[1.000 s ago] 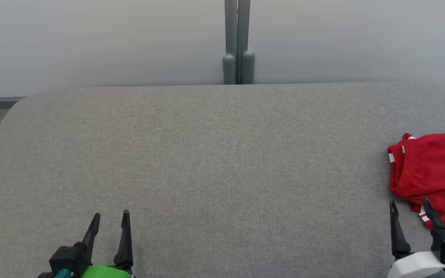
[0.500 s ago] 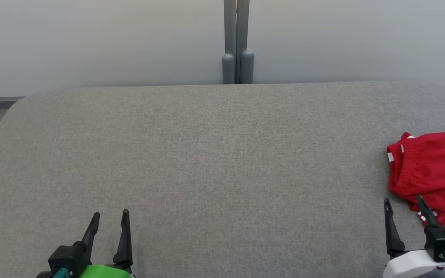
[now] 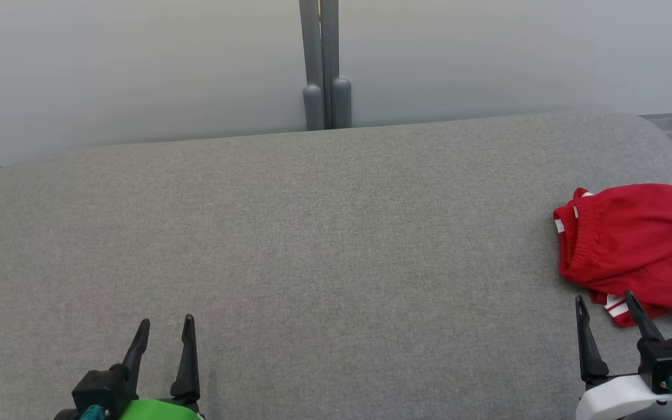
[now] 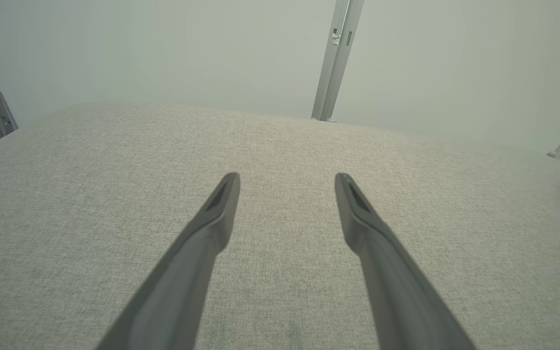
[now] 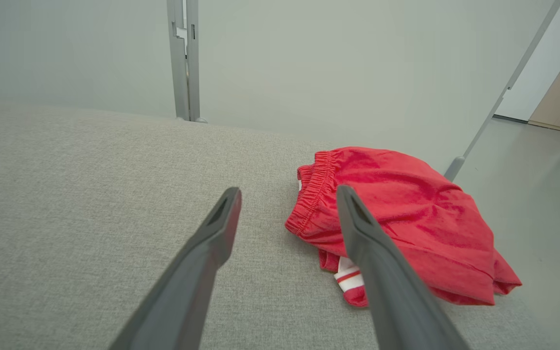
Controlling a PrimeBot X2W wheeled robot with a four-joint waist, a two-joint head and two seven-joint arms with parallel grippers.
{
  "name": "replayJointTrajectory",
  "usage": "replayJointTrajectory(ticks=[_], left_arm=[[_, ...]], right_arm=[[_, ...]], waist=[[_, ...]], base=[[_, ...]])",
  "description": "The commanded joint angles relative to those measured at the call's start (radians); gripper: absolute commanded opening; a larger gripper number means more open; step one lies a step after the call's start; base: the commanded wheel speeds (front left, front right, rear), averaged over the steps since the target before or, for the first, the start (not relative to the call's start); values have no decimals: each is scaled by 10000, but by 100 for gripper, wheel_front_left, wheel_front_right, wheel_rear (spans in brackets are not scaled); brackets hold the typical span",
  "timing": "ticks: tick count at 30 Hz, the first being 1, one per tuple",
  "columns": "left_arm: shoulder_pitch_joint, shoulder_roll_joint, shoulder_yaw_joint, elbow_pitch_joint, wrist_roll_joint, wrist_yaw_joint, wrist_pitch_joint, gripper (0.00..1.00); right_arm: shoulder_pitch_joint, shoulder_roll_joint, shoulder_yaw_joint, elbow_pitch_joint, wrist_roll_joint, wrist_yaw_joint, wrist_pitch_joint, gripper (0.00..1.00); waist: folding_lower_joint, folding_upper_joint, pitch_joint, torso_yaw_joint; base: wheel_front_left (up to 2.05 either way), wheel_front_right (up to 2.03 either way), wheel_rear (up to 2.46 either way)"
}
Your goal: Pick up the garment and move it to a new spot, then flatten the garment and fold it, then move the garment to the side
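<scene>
My left gripper (image 3: 164, 328) waits low over the near left of the grey padded table (image 3: 324, 233), its fingers apart and holding nothing; I judge it is parked there because the work lies on the other side and it has no job yet. The wide middle of the table is bare fabric, which I take as the likely new spot for flattening. Further right, my right gripper (image 3: 604, 306) hovers at the near right edge, fingers spread and empty, pointing toward the red garment (image 3: 633, 239). The garment, red shorts with an elastic waistband and white stripes, sits folded in a compact bundle near the table's right edge, just beyond my right fingertips. Being folded, it offers stacked layers, so I judge the waistband edge the surest place to pinch.
</scene>
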Motion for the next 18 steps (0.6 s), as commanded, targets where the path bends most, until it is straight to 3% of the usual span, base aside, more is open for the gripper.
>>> replayJointTrajectory(ticks=[1, 5, 6, 11, 18], left_arm=[[-4, 3, 35, -43, 34, 1, 4, 100], [33, -5, -27, 41, -81, 1, 4, 100], [5, -6, -32, 55, -62, 0, 1, 0], [173, -59, -42, 468, -129, 0, 18, 0], [0, -44, 94, 384, -1453, 0, 368, 0]], right_arm=[[54, -21, 15, -57, -45, -18, -39, 100], [85, -20, 27, -31, -35, -18, -39, 100], [4, -2, 19, 7, 5, 2, 0, 0], [129, 139, -5, 510, 81, 4, 87, 0], [-184, 123, -61, 664, 1724, 3, 554, 0]], waist=[[0, 0, -12, 8], [0, 0, -43, 18], [0, 0, -40, 17], [0, 0, -42, 16], [0, 0, -30, 15]], base=[[0, 0, 0], [0, 0, 0], [0, 0, 0], [0, 0, 0], [0, 0, 0]])
